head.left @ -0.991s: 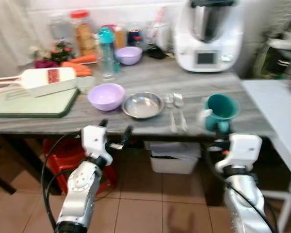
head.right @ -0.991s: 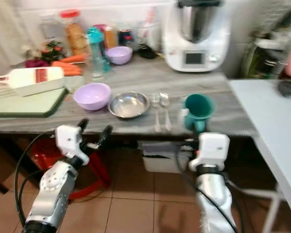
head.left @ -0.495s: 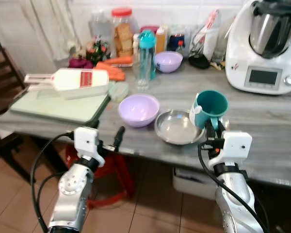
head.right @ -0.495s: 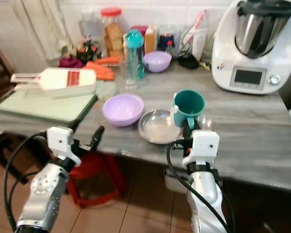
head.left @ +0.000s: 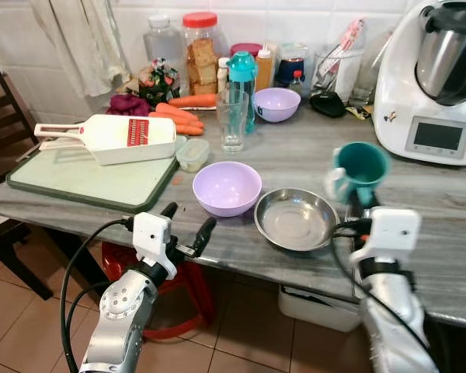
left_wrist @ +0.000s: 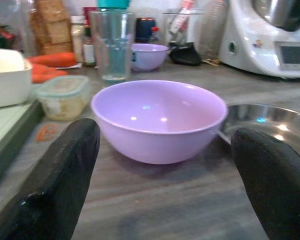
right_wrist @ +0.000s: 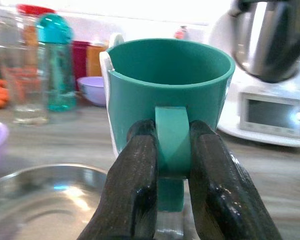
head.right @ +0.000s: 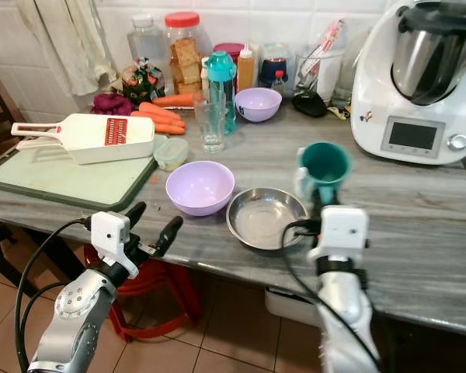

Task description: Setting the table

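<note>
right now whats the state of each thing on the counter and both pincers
teal mug: upright, held by its handle, empty as far as visible
right pincer: shut on the mug handle
left pincer: open, facing the lilac bowl
lilac bowl: upright, empty
steel bowl: upright, empty
drinking glass: upright
teal bottle: capped

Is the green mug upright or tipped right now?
Upright. The green mug has its mouth facing up, and the right claw is shut on its handle, beside the metal bowl.
</note>
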{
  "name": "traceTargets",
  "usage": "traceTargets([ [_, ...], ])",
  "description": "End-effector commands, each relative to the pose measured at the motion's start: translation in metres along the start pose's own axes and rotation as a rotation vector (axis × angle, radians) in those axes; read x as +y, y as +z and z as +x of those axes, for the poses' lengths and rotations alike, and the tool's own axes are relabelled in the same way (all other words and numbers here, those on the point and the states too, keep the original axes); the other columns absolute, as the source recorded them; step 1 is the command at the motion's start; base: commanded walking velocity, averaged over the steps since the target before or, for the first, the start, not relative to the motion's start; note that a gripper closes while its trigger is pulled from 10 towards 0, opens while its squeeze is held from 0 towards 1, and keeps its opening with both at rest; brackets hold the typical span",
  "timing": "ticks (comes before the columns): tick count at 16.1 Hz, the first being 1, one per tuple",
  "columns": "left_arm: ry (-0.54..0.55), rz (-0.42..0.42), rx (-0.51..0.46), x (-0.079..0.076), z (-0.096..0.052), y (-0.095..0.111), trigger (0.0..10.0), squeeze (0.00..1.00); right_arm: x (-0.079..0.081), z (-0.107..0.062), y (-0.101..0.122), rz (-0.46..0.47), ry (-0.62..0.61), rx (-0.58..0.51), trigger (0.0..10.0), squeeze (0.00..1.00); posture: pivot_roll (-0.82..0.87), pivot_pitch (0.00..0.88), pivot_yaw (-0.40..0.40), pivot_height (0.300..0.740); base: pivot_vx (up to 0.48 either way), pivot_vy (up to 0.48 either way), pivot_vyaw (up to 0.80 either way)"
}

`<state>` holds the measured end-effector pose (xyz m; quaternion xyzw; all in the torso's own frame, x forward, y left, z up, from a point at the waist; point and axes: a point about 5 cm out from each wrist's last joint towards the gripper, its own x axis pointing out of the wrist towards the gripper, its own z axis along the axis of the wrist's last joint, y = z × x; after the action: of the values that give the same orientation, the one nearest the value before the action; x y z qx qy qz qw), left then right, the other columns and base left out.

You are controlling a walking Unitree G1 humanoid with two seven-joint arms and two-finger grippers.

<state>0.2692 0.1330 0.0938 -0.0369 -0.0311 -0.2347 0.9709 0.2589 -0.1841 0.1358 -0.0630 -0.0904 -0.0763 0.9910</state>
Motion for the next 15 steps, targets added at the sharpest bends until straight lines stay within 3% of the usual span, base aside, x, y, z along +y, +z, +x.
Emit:
traceTargets([
  [1,-0.025,0.018,0.008,0.0,-0.002,0.001,10.0,0.0,-0.004,0.006,0.002,0.002,-0.016,0.002,10.0,0.0,-0.03,0.0,0.035,0.74,0.0,0.0,0.0],
  [3,-0.061,-0.027,0.001,-0.003,-0.003,0.003,10.0,0.0,-0.01,0.014,0.001,-0.002,-0.014,0.022,10.0,0.0,-0.03,0.0,0.032,0.74,0.0,0.0,0.0],
  [7,-0.272,-0.058,0.001,-0.019,-0.009,0.005,10.0,0.0,-0.009,0.033,-0.004,0.001,0.064,0.068,10.0,0.0,-0.03,0.0,0.034,0.74,0.0,0.0,0.0],
  [15,-0.317,-0.067,0.02,-0.02,-0.012,0.007,10.0,0.0,0.004,0.087,-0.009,0.051,0.15,0.121,10.0,0.0,0.01,0.0,0.029,0.74,0.0,0.0,0.0],
])
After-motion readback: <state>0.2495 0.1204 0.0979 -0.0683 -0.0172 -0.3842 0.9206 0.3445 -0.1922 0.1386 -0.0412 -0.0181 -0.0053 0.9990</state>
